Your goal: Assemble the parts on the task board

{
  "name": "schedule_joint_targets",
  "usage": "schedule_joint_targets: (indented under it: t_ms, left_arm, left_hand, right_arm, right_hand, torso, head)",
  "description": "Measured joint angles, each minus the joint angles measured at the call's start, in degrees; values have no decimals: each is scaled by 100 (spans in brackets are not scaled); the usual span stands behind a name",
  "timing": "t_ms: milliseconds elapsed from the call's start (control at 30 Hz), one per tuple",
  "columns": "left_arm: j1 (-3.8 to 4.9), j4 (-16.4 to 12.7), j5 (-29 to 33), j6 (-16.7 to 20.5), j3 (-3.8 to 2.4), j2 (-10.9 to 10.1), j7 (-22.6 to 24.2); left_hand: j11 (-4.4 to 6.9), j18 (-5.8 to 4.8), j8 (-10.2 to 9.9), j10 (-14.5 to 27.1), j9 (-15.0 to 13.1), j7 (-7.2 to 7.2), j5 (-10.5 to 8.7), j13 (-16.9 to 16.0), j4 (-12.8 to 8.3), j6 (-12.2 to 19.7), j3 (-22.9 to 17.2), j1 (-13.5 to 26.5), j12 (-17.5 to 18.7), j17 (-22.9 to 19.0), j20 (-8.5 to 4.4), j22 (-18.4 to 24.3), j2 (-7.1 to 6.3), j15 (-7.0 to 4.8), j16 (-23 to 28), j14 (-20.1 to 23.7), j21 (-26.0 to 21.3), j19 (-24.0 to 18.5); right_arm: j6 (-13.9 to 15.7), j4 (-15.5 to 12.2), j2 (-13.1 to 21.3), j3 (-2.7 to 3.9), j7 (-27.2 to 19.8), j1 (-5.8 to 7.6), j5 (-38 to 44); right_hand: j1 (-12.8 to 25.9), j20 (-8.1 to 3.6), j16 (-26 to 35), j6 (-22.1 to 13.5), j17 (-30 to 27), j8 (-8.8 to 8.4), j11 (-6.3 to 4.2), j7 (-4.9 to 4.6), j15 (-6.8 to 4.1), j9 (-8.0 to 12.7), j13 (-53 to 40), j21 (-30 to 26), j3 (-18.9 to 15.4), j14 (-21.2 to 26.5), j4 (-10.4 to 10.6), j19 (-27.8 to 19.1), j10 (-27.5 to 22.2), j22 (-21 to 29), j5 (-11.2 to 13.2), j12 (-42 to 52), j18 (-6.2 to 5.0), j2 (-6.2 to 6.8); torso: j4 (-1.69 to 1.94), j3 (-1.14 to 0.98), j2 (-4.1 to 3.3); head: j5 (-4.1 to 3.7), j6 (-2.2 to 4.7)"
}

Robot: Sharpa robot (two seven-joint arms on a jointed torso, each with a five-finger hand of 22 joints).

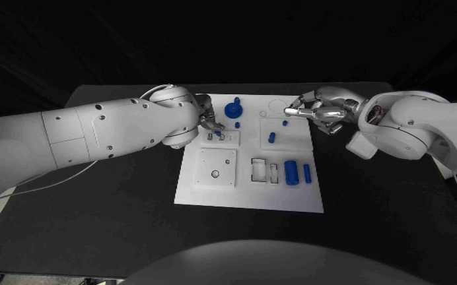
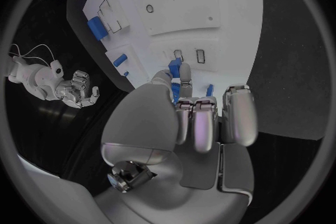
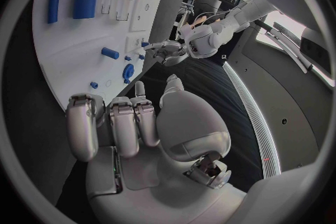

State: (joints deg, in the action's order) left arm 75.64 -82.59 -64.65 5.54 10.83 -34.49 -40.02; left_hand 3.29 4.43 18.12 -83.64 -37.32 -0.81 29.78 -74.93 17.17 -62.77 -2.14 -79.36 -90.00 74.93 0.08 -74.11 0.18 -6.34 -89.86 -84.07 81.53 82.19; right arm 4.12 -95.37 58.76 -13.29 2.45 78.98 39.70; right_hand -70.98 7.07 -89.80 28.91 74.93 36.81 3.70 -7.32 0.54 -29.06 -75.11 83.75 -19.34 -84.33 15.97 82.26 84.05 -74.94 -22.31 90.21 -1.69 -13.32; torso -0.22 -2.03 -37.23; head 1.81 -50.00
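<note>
The left arm (image 1: pixel 86 133) sits nearest, sweeping in from nine o'clock. Its left hand (image 1: pixel 209 121) rests over the board's (image 1: pixel 247 196) upper left, thumb and a finger pinching a small blue part (image 2: pixel 174 64) just beside two small slots (image 2: pixel 190 56). Whether the part has entered a slot I cannot tell.

From three o'clock, the right hand (image 1: pixel 319 110) hovers at the board's upper right edge. Its fingers are curled in and hold nothing.

On the board, a round blue knob (image 1: pixel 234 109) stands at twelve o'clock, and a short blue peg (image 1: pixel 271 137) stands near the centre. Toward five o'clock, a wide blue block (image 1: pixel 291 173) and a slim blue bar (image 1: pixel 306 173) lie side by side, next to empty rectangular pockets (image 1: pixel 259 169).

I judge the assembly partly done: several pieces look seated, while the block, bar and pinched part remain.
</note>
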Motion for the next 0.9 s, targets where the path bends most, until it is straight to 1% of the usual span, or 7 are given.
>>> schedule_joint_targets:
  t_ms: [167,200,267,500,733,900]
  left_arm:
    - [-7,21,-4,1,0,32,0]
    - [-8,29,-5,1,0,41,0]
    - [-10,41,-5,0,0,56,0]
    - [-21,76,-5,-1,-1,95,0]
    - [-38,111,-5,-10,-1,135,0]
    - [-63,137,-4,-14,0,151,0]
  left_hand:
    - [0,0,-20,0,-16,0,-1,0,-8,0,-8,1,0,0,0,0,-1,0,0,0,0,0]
    - [0,0,-20,0,-17,0,-1,0,-12,0,-63,39,0,0,0,0,-38,0,0,0,-13,0]
    - [0,0,-20,-1,-21,-1,-1,0,-20,-1,-98,61,0,-1,0,0,-59,0,0,0,-21,0]
    - [0,0,-30,-1,-49,-1,-38,0,-14,-1,-187,70,0,-1,0,1,-68,0,0,0,-21,0]
    - [0,0,-43,-1,-56,-9,-40,1,-41,-9,-252,122,0,-1,0,1,-119,0,0,0,-21,0]
    - [0,0,-43,-1,-57,-9,-52,1,-46,-9,-265,130,0,-1,0,1,-127,0,0,0,-21,0]
  right_arm:
    - [2,-4,3,0,-5,-1,7]
    - [2,-5,5,0,-6,-1,8]
    - [3,-7,8,0,-7,-1,9]
    - [5,-13,12,0,-11,-1,14]
    - [8,-19,21,0,-13,-1,20]
    - [10,-20,25,0,-15,-1,22]
  right_hand:
    - [0,0,0,0,0,0,0,0,0,0,0,0,0,0,0,0,0,0,0,2,0,0]
    - [0,0,0,0,0,0,0,0,0,0,0,0,0,0,0,0,0,0,0,2,0,0]
    - [0,0,0,0,0,0,0,0,0,0,0,0,0,0,0,0,0,0,0,4,0,0]
    - [0,0,0,0,-1,0,0,0,1,1,0,0,0,-1,0,0,0,1,0,15,1,0]
    - [0,0,0,0,-1,0,0,0,9,1,0,0,0,-9,0,0,1,1,0,-1,1,0]
    - [0,0,0,0,-1,0,1,0,9,2,0,0,0,-9,0,0,1,2,0,-1,0,0]
  torso:
    - [1,-2,1]
    - [1,-2,2]
    - [1,-2,3]
    - [1,-3,3]
    - [-2,0,3]
    - [-3,3,3]
  head:
    - [-3,0]
    - [-3,0]
    - [-3,0]
    - [-2,0]
    - [-7,0]
    - [-14,0]
